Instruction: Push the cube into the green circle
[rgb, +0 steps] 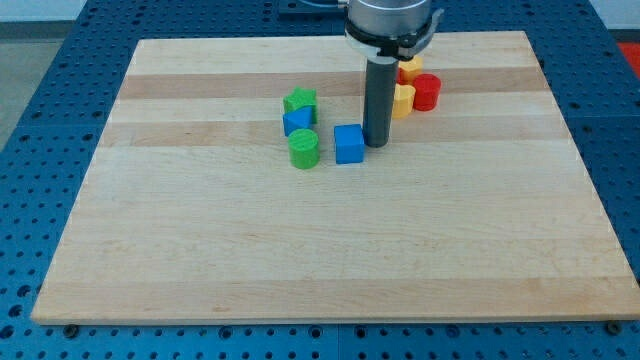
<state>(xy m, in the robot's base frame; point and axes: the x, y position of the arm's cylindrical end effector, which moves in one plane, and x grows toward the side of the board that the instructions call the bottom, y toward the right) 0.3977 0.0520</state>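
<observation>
Beside blue cube, my tip

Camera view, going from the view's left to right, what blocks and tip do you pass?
Green cylinder → blue cube → my tip, just right of the cube → red cylinder. The green star, other blue block and yellow blocks overlap, so omitted.

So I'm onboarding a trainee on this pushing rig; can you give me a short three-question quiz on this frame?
1. True or false: my tip stands at the view's right of the blue cube.
2. What lies nearest the cube's left side? A) green cylinder B) red cylinder C) yellow block
3. Fill in: the green star sits just above a ____ block.

Key: 1 true; 2 A; 3 blue.
</observation>
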